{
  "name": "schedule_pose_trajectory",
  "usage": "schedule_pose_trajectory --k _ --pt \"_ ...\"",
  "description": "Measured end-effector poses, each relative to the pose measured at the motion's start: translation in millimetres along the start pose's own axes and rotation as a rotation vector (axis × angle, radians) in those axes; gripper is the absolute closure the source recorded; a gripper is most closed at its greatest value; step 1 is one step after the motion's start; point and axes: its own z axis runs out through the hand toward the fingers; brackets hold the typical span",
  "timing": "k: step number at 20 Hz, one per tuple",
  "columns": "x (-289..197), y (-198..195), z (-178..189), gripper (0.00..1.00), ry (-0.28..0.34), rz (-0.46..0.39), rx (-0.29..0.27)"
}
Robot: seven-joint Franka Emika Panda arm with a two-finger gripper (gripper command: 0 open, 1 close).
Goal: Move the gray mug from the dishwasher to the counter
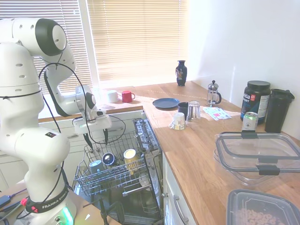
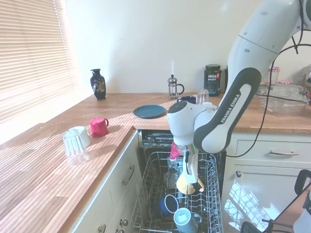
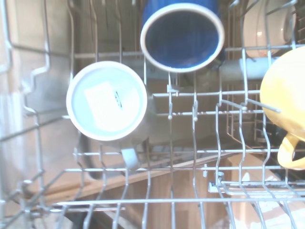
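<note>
Our pincer (image 1: 96, 138) hangs open and empty above the rack, where the gray mug (image 1: 96, 166) stands in the dishwasher (image 1: 119, 180) beside the dark blue mug (image 1: 109, 159). We risk clipping that neighbour or a rack wire, tipping the mug short of the table (image 1: 197, 154).

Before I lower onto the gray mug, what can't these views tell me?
- Gray mug handle: not clear in any view.
- Gripper: fingers thin and dark against the rack; gap unclear.
- Yellow mug: cut off by the wrist view's edge.
- Dishwasher interior below the rack: dark.
</note>
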Motion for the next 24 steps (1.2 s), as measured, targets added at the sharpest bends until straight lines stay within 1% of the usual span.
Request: schedule_pose_trajectory --k 5,7,9,13,16,21,24 --pt "-19 -24 36 0.0 0.03 -0.076 -0.058" --pt "-27 -30 49 0.0 0.033 -0.109 -0.07" --pt "-31 -33 62 0.0 0.029 -0.143 -0.07" --pt "-38 -40 77 0.0 0.028 -0.19 -0.043" --pt "-43 -45 84 0.0 0.024 -0.192 -0.023" --pt "-48 -60 87 0.0 0.02 -0.185 0.049" --pt "-51 -66 89 0.0 0.016 -0.192 0.066"
